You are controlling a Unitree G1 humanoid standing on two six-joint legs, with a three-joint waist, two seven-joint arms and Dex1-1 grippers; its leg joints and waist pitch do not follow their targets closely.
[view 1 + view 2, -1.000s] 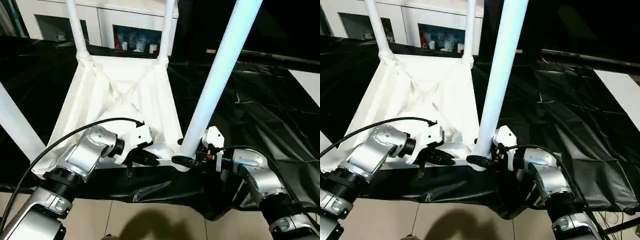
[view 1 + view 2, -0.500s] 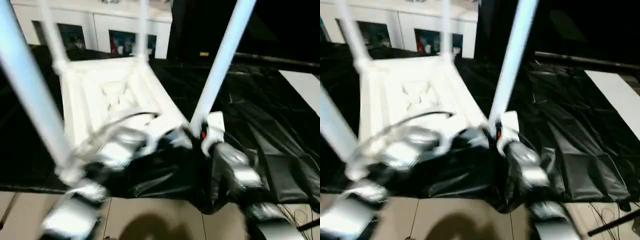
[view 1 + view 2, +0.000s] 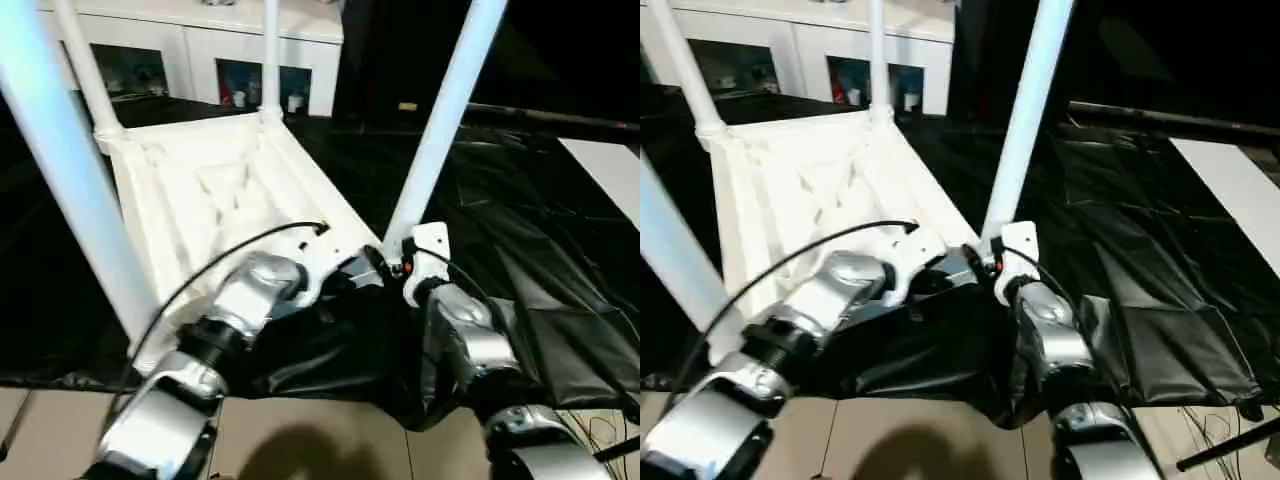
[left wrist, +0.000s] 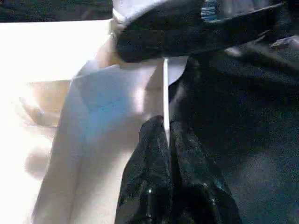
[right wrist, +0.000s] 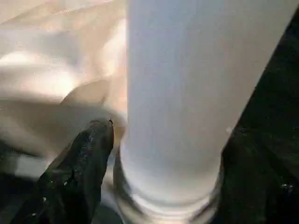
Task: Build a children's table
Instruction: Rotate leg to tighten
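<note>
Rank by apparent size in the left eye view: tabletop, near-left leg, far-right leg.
1. tabletop
2. near-left leg; it is closest to the camera, so it looks inflated
3. far-right leg

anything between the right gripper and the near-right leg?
Nothing visible. In the right wrist view the right gripper has a black finger on each side of the near-right leg, just above the corner socket. Whether the pads touch the tube, I cannot tell.

Children's table [image 3: 210, 190] — smooth white plastic; work table [image 3: 520, 230] cover — glossy black sheeting.
</note>
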